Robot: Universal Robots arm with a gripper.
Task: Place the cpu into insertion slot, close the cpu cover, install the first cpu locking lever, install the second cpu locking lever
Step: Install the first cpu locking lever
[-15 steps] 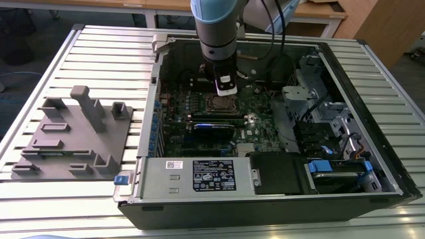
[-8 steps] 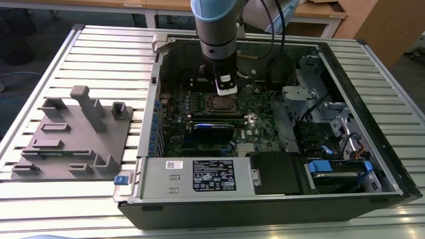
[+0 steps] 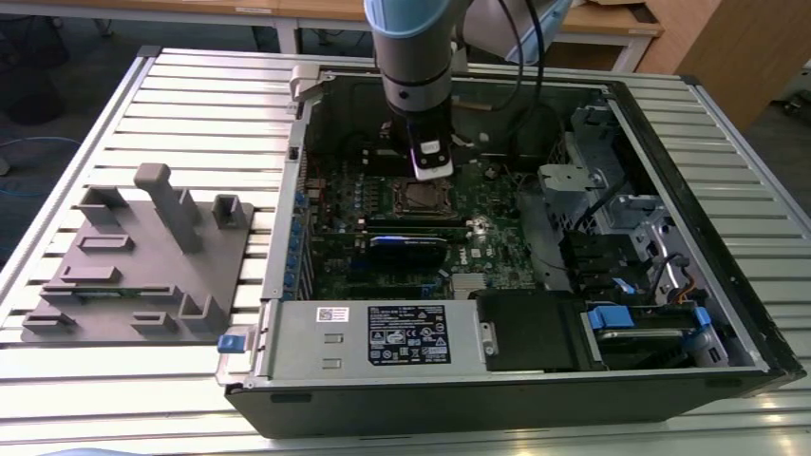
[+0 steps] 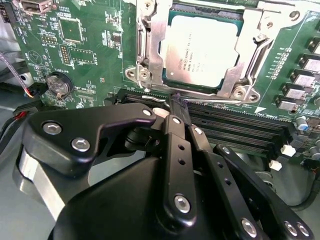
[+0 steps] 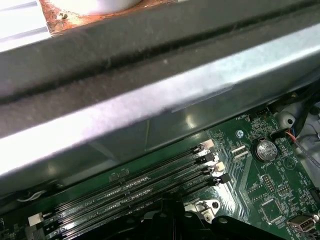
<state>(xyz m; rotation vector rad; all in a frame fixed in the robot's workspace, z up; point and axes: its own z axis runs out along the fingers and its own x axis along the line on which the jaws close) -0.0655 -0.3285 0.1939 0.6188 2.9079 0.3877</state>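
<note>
Open case [image 3: 507, 404] on ribbed metal table [image 3: 190, 95], grey jig [image 3: 140, 266] at its 9 o'clock in the exterior view, wooden desks [image 3: 609, 24] behind; gripper [image 3: 431, 173] fingers pinched together, empty, at 12 o'clock of cpu [image 4: 200, 47]; cpu seated in slot [image 4: 200, 9] under lowered cover [image 4: 250, 45]

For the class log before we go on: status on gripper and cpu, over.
Gripper shut, tips at the cpu cover edge, beside memory slots. Cpu seated, cover down over it. No obstruction seen.
</note>
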